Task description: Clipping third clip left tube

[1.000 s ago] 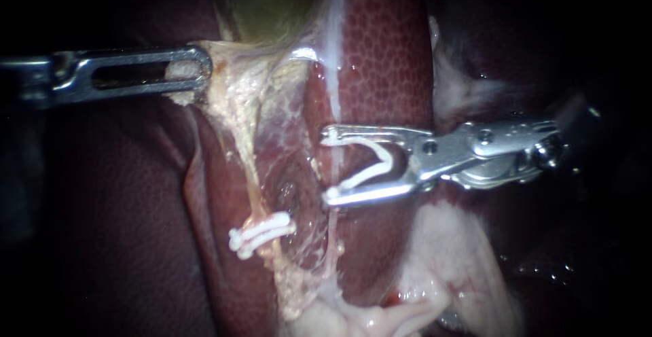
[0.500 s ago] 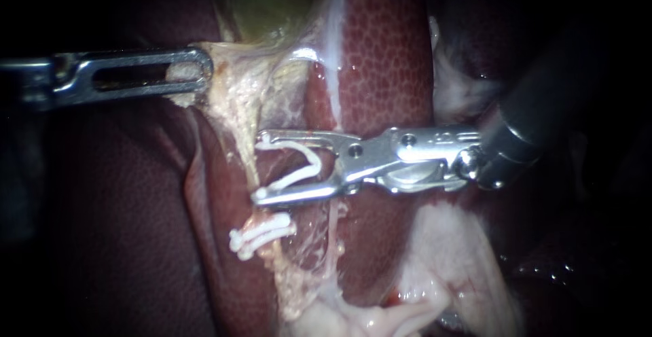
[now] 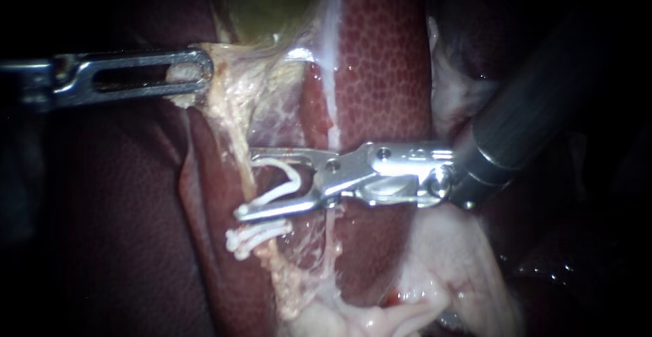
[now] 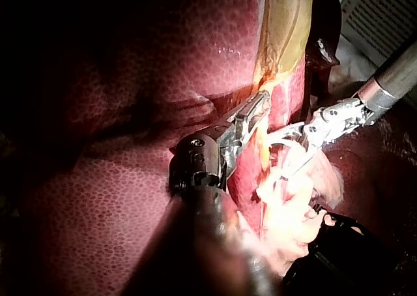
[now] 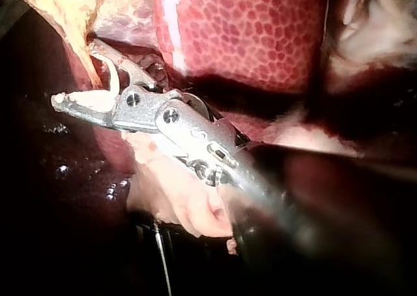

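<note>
Endoscope view, my left instrument (image 3: 197,72) clamped on the gallbladder (image 3: 268,4) at its pale neck, my right instrument (image 3: 246,182) jaws wide, carrying an open white clip (image 3: 288,182), tips straddling the left tube (image 3: 236,143), just above two closed clips (image 3: 261,234).

Two instruments (image 3: 193,72) (image 3: 246,182), three clips (image 3: 288,181) (image 3: 263,229) (image 3: 252,242), two tubes (image 3: 238,150).

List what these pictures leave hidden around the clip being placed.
Endoscope view: how far the left tube sits inside the open clip; the right instrument overlaps it.
Endoscope view: what lies under the left instrument's tip; the tip covers it.
Left wrist view: the clips already on the tube, lost in bright pale tissue.
</note>
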Robot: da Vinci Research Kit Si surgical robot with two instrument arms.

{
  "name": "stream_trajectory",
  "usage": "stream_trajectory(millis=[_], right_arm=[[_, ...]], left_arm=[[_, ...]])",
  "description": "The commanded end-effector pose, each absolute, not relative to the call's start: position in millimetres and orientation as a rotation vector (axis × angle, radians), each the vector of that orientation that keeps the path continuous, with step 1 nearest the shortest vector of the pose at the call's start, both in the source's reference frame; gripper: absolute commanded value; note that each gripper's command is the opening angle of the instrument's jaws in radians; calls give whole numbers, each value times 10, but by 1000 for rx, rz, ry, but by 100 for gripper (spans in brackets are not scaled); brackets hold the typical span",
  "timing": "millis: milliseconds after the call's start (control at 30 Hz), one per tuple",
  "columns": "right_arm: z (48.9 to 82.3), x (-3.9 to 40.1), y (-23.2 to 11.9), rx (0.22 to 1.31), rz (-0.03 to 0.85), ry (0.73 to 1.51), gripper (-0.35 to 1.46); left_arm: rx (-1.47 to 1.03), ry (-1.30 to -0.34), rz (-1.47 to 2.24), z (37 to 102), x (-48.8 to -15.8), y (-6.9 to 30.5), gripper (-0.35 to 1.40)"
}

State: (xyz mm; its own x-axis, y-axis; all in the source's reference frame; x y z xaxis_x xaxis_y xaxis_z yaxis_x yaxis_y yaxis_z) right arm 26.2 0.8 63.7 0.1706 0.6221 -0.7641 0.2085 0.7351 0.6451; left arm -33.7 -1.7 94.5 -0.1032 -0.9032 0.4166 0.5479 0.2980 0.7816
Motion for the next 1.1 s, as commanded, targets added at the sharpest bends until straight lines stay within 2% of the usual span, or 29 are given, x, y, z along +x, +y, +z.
stream_trajectory(millis=[33,400,700,1100], right_arm=[[636,265,8,758,346,1413,60],[637,280,13,862,398,1485,60],[634,285,24,873,425,1524,60],[637,285,25,887,429,1521,57]], left_arm=[[418,-1102,-1283,945,-337,-17,-21],[417,-1102,-1283,945,-337,-17,-21],[415,-1102,-1283,946,-339,-18,-21],[414,-1103,-1283,947,-340,-19,-21]])
